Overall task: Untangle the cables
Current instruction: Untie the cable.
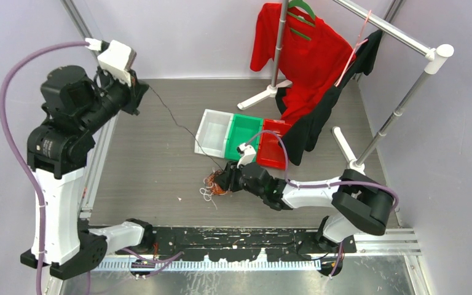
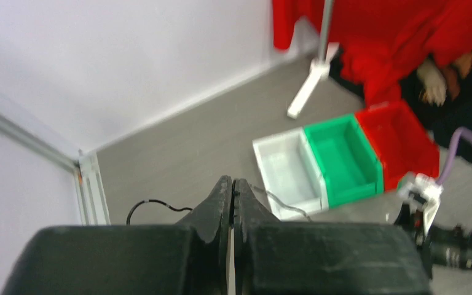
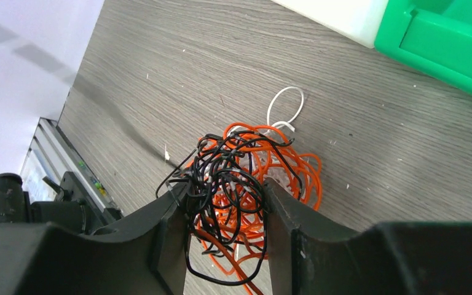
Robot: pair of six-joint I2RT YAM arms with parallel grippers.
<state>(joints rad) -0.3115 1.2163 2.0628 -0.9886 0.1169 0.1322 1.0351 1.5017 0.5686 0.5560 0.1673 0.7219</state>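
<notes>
On woodgrain table [image 3: 375,123] — thin, curly cables [image 3: 239,178]

Cables [image 3: 239,184]: mixed strands of orange, black and white. Table [image 1: 153,153]: grey with a wood-grain pattern. Bins side by side: white bin [image 1: 214,130], green bin [image 1: 242,136], red bin [image 1: 271,146]. Hanging garments: red shirt [image 1: 307,55], black garment [image 1: 319,117]. Hoses [image 1: 6,123]: purple. Fingers [image 3: 166,236]: black.

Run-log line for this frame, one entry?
left gripper: raised, shut on black cable | right gripper: low, jaws astride cable tangle, grip unclear
</notes>
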